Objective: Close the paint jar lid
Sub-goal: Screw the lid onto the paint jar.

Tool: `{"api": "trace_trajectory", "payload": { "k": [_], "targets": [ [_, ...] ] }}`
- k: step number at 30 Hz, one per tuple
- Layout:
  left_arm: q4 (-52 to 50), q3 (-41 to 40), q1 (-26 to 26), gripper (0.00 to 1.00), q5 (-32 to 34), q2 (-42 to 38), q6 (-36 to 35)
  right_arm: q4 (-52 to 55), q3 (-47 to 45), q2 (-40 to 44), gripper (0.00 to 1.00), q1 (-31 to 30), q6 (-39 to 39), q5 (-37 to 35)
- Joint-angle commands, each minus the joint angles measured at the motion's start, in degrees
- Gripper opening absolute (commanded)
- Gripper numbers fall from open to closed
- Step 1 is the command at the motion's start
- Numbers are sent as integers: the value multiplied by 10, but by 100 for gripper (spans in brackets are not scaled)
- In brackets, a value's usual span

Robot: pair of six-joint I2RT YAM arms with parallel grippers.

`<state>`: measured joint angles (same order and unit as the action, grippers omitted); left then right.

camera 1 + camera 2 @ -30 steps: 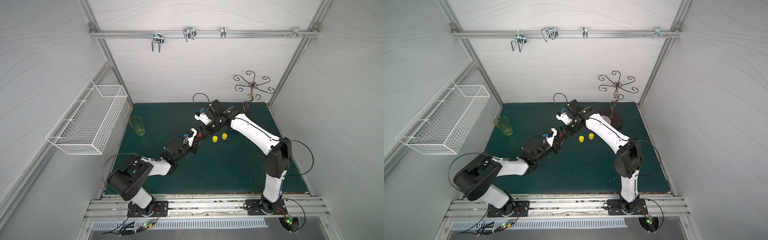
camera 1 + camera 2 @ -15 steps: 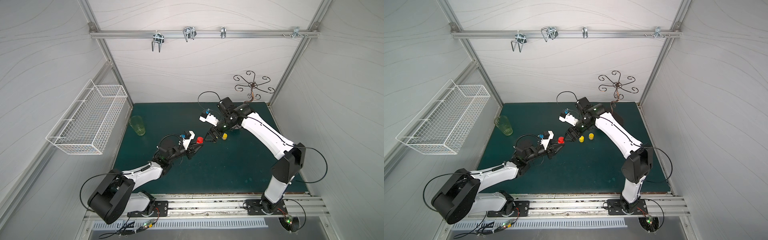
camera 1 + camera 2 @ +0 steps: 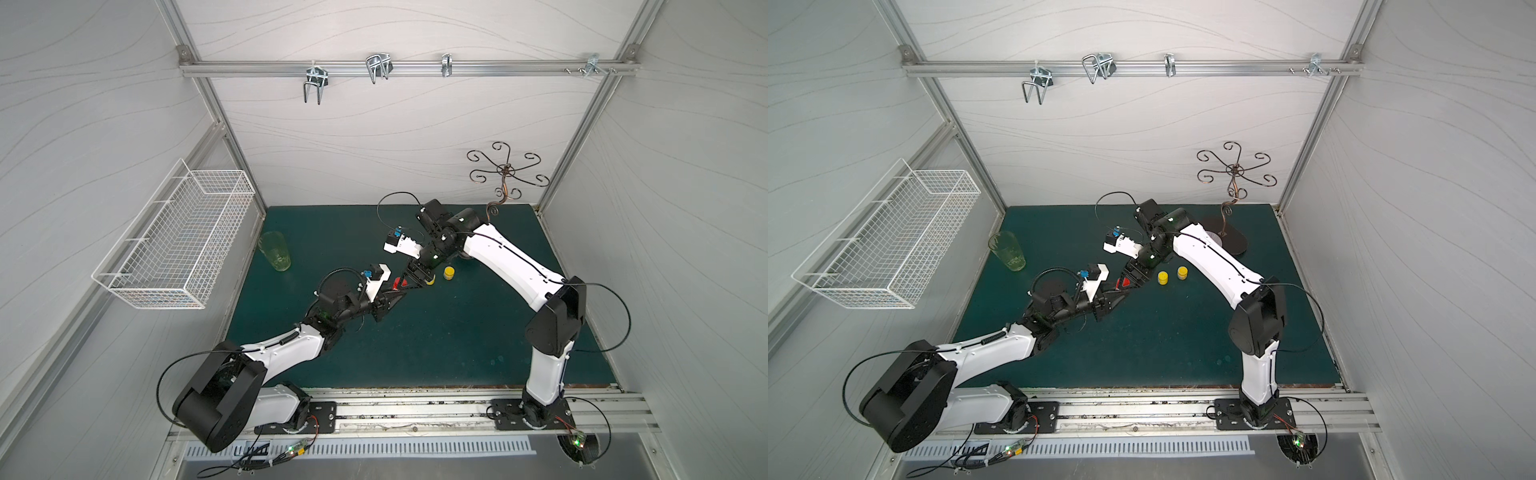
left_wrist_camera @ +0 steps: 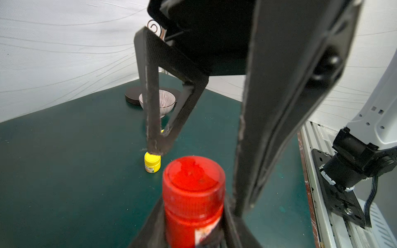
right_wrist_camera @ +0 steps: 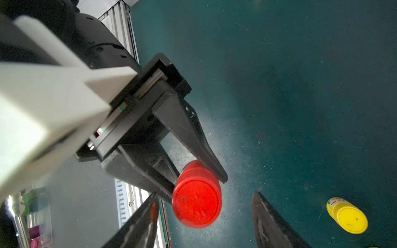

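Note:
My left gripper (image 4: pixel 193 214) is shut on a small red paint jar (image 4: pixel 189 227) and holds it just above the green mat. The red lid (image 5: pixel 196 204) sits on top of the jar; how tight it is cannot be seen. In both top views the jar (image 3: pixel 400 283) (image 3: pixel 1123 282) shows between the two arms near the mat's middle. My right gripper (image 5: pixel 205 194) hangs open over the lid, one finger (image 4: pixel 152 107) on each side of it and apart from it.
Two yellow paint jars (image 3: pixel 1163 277) (image 3: pixel 1182 272) stand on the mat just right of the grippers. A striped bowl (image 4: pixel 156 101) and a scrolled metal stand (image 3: pixel 505 174) are at the back right. A green cup (image 3: pixel 275 251) and a wire basket (image 3: pixel 178 237) are on the left.
My right gripper has swung away and come back down over the red lid, its jaws narrower than before. The left arm has drawn back a little with the jar.

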<state>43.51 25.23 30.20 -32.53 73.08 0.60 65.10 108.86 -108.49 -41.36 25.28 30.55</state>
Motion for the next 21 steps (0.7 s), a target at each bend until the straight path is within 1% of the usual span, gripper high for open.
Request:
{"api": "trace_trajectory", "payload": {
  "k": [1, 10, 13, 15, 17, 19, 21],
  "targets": [
    [23, 3, 0, 0, -14, -5, -15, 20, 17, -9, 62, -6, 8, 6],
    [21, 6, 0, 0, -11, -2, -18, 17, 12, -17, 36, -7, 7, 15],
    [23, 7, 0, 0, 0, 3, -19, 11, 6, -20, 32, -10, -1, 13],
    [40, 6, 4, 0, 25, 9, -17, 0, 0, -25, 29, -11, -22, 13],
    [81, 6, 17, 0, 74, 28, -19, -30, -10, -30, 28, -16, -73, 8],
    [132, 14, 44, 0, 147, 67, -45, -87, -25, -39, 25, -18, -169, -7],
    [182, 43, 65, 0, 210, 132, -74, -117, -15, -66, 27, -19, -260, -17]
  ]
}}
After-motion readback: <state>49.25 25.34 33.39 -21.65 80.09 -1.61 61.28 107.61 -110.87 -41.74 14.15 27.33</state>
